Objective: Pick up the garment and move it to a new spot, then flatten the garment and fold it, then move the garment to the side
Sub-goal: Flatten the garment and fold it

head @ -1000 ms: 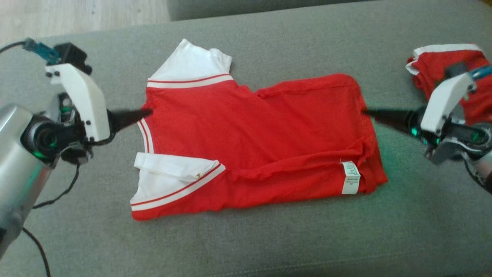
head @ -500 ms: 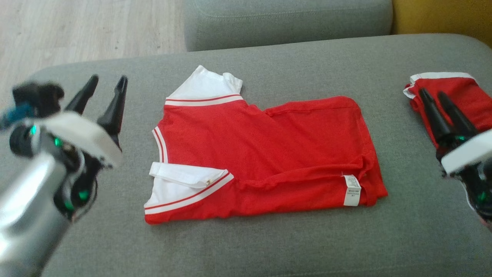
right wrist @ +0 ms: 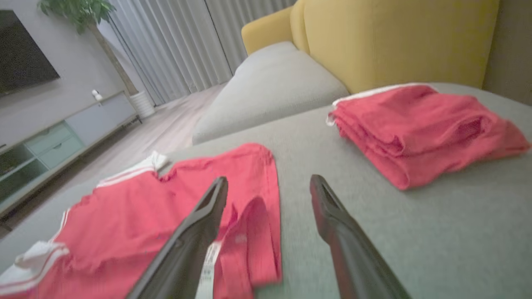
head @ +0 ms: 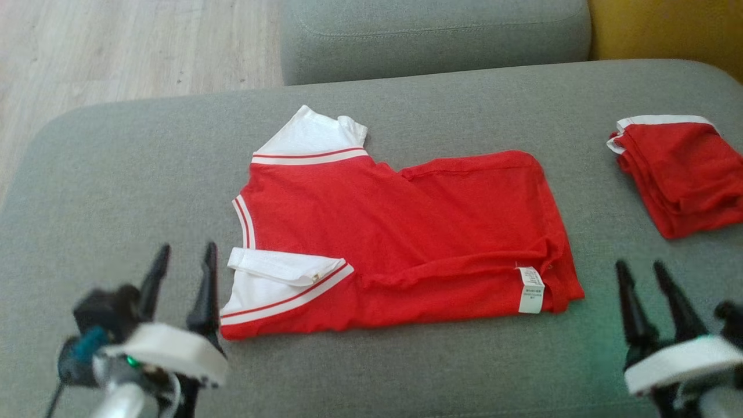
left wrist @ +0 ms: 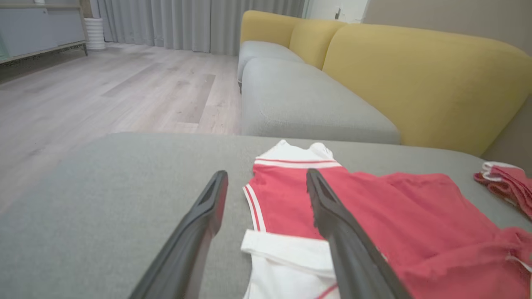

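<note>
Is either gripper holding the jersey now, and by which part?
Nothing is held. The left gripper and right gripper both stand open and empty; the jersey lies on the grey cushion.

Matt red cloth garment [head: 406, 232]

A folded red cloth stack [head: 679, 174] lies on the grey cushion [head: 145, 174], yellow backrest [left wrist: 415, 74] behind.

We count one jersey [head: 400, 232], one folded red stack [head: 679, 174], two grippers, our left gripper [head: 188, 247], our right gripper [head: 639, 265]
</note>
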Available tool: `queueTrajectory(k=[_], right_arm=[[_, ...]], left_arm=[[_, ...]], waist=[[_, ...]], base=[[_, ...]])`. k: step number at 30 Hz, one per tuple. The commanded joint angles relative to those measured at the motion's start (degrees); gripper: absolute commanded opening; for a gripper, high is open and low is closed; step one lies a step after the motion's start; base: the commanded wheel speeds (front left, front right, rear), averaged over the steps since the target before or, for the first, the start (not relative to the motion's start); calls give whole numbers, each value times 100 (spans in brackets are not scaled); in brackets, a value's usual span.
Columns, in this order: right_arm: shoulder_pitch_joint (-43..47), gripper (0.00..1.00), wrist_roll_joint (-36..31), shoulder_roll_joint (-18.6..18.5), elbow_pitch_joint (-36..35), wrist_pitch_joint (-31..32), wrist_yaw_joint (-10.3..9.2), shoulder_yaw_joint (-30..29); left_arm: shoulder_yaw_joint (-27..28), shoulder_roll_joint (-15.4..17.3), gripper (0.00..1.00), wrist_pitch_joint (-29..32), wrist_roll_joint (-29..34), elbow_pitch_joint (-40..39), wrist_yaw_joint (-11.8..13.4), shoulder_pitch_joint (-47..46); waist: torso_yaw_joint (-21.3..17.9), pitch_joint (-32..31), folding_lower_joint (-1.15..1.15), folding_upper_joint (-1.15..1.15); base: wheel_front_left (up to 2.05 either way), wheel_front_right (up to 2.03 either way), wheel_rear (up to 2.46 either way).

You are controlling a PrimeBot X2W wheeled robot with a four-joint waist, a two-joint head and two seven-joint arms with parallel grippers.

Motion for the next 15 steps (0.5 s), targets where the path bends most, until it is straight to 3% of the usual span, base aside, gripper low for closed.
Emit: queueTrajectory(k=[1,6,15], right_arm=[[-68,100,-322,12,-273,-40,-4,-24],[-34,100,-972,218,-385,504,-4,-43],[-456,100,-1734,478,3,1512,-4,159]], left_arm=[[359,29,100,-69,244,-147,-106,-135],[381,-136,100,-70,543,132,-347,23],[106,-348,100,193,400,1189,-683,-196]], waist=[[3,-9,0,0],[-16,-42,0,0],[-13,132,0,0]], base=[[0,0,0],[0,0,0],[0,0,0]])
